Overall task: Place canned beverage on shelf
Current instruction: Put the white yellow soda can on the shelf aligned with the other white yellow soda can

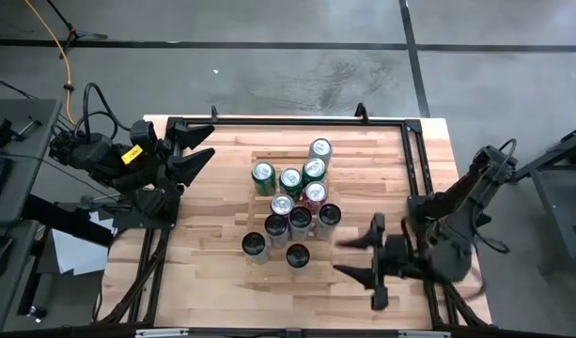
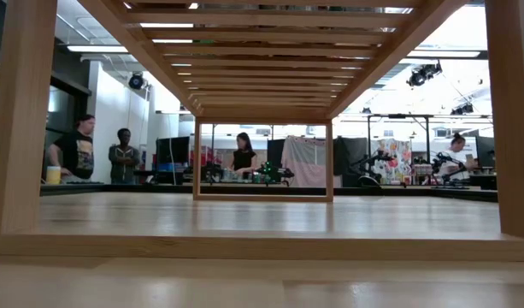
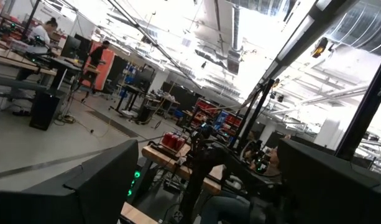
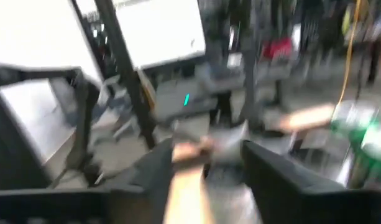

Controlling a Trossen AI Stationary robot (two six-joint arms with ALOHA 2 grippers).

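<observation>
Black two-finger right gripper (image 1: pixel 355 255) is sitting over the pale butcher-block tabletop (image 1: pixel 212 272), on the right arm's side and toward the near edge. Fingers are spread in a wide V pointing toward the can cluster, nothing between them, not touching any can. Right wrist view is too smeared to add anything on the grip.

Closest to that gripper, just off its fingertips with a clear gap: a dark-topped aluminium can (image 1: pixel 329 216) and another dark-topped can (image 1: pixel 297 255). Further out from the gripper the rest of the upright cans are standing bunched together: three more dark-topped ones (image 1: pixel 254 244), a silver-topped can (image 1: pixel 281 207), a red-sided can (image 1: pixel 314 193), then three green cans (image 1: pixel 263 175) and, farthest away, a silver-grey can (image 1: pixel 320 149). The green and silver-grey ones are standing on the flat rack of pale wooden slats (image 1: pixel 269 158), the shelf, which is standing mid-table beneath the cluster. From above I cannot tell exactly where the rack's near edge is running under the closer cans.

Black left gripper (image 1: pixel 201 143) is waiting well apart on the far side of the cans, over the table's left rear corner, fingers splayed wide, holding nothing.

Low view is looking through the slatted wooden frame (image 2: pixel 270 51) into the room, where several people (image 2: pixel 76 150) are standing at benches.
</observation>
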